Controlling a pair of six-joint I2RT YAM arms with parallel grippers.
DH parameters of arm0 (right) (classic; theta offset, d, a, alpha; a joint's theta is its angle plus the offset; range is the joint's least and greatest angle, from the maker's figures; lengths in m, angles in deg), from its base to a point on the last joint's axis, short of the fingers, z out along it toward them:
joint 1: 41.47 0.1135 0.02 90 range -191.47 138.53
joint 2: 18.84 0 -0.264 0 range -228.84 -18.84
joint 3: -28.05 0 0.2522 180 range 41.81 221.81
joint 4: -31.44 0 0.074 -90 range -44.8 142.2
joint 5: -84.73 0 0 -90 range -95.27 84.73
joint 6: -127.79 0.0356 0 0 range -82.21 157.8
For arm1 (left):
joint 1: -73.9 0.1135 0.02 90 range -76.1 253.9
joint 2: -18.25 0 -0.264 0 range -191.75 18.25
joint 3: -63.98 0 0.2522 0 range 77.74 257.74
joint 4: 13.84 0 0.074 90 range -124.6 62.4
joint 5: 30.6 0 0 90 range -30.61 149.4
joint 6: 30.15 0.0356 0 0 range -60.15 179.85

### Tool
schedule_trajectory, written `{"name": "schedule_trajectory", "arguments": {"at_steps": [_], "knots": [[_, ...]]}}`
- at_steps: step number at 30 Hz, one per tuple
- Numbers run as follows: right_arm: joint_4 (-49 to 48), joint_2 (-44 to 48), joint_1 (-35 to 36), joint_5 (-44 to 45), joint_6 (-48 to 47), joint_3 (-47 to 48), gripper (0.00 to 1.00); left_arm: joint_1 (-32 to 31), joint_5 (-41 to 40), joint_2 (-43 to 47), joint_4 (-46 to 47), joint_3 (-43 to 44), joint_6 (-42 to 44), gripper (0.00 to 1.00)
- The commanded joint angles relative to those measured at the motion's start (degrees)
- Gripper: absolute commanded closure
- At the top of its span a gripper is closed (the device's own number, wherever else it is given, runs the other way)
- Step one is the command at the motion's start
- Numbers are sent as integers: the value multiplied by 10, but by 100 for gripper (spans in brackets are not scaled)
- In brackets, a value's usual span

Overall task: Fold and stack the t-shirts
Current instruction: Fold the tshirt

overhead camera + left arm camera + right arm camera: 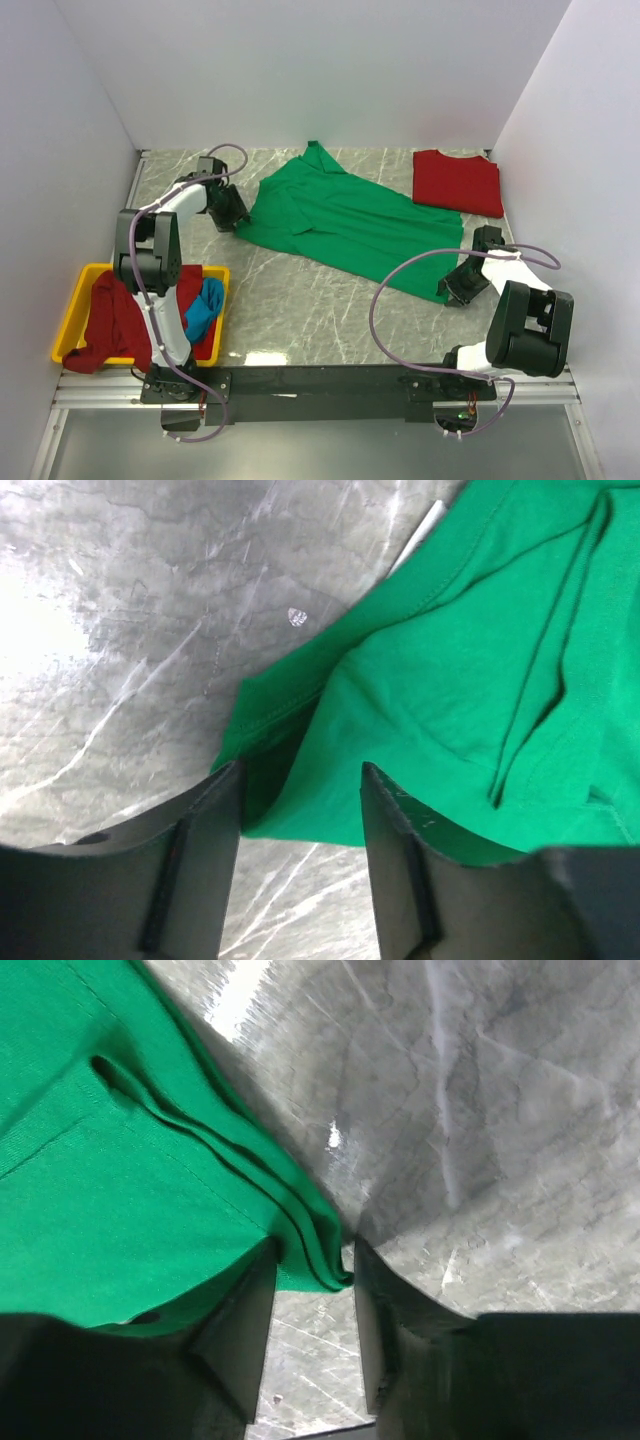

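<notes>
A bright green t-shirt lies spread and rumpled across the middle of the table. My left gripper is at the shirt's left corner. In the left wrist view the gripper is open, with the green hem lying between the fingertips. My right gripper is at the shirt's near right corner. In the right wrist view that gripper stands open, narrower, around a folded green edge that reaches into the gap. A red t-shirt lies folded at the back right.
A yellow bin stands at the near left beside the left arm, holding a dark red t-shirt that hangs over its rim and a blue one. White walls close in the table at the left, back and right.
</notes>
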Motion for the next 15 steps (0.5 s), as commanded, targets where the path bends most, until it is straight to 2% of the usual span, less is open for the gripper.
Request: {"name": "schedule_trajectory", "arguments": {"at_steps": [1, 5, 6, 8, 9, 12, 15], "knots": [[-25, -5, -6, 4, 10, -5, 59, 0, 16, -18, 13, 0, 4, 48], [-25, -8, -6, 8, 10, -6, 71, 0, 23, -29, 14, -1, 9, 60], [-23, -9, -5, 9, 10, -5, 78, 0, 25, -30, 16, -4, 10, 66], [-20, -8, -5, 13, 10, -5, 86, 1, 28, -31, 19, -7, 13, 74], [-18, -7, -6, 15, 10, -5, 92, 2, 27, -32, 18, -7, 13, 83], [-7, -9, -6, 25, 7, -5, 100, 8, 20, -35, 11, -4, 25, 100], [8, 2, -6, 37, 5, -5, 100, 18, 9, -30, 0, 0, 42, 100]]}}
